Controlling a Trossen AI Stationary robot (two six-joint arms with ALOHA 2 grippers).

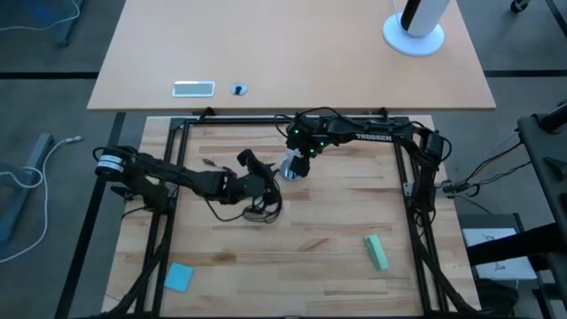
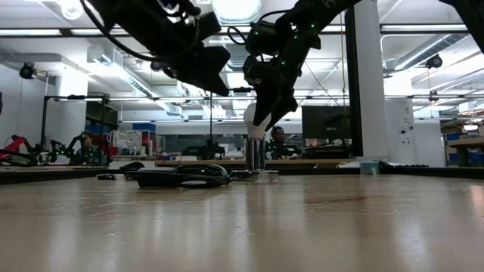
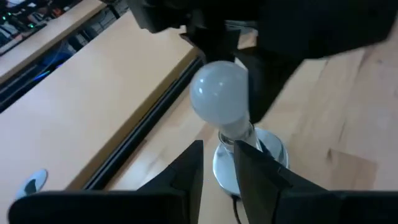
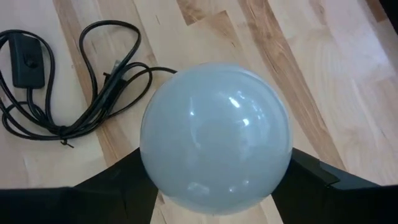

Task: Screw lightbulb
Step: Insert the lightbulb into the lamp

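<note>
The frosted-white lightbulb [image 3: 221, 93] stands upright with its screw base in the round silver socket [image 3: 273, 155] near the table's far middle. The low view shows the lightbulb [image 2: 255, 121] on top of the socket [image 2: 257, 155]. My right gripper [image 4: 214, 171] comes down over it from the far right, and its fingers are opening around the glass. My left gripper [image 3: 219, 155] hovers just left of the socket and above the table. It is open by a narrow gap and holds nothing. The socket's black cord [image 4: 62, 81] lies coiled on the table. My right gripper is letting go of the lightbulb's round glass globe, which is still between its two fingers [image 4: 118, 177]. The fingers slant steeply down from above. The bulb stands upright with its base in the socket, and the globe hides any places of contact.
The cord and its switch [image 1: 257, 208] lie near the left gripper. A blue square [image 1: 179, 276] and a green block [image 1: 376, 252] lie toward the near edge. A black frame rail [image 1: 292, 120] runs along the far edge, and beyond it stands a second table [image 1: 292, 53] with small items.
</note>
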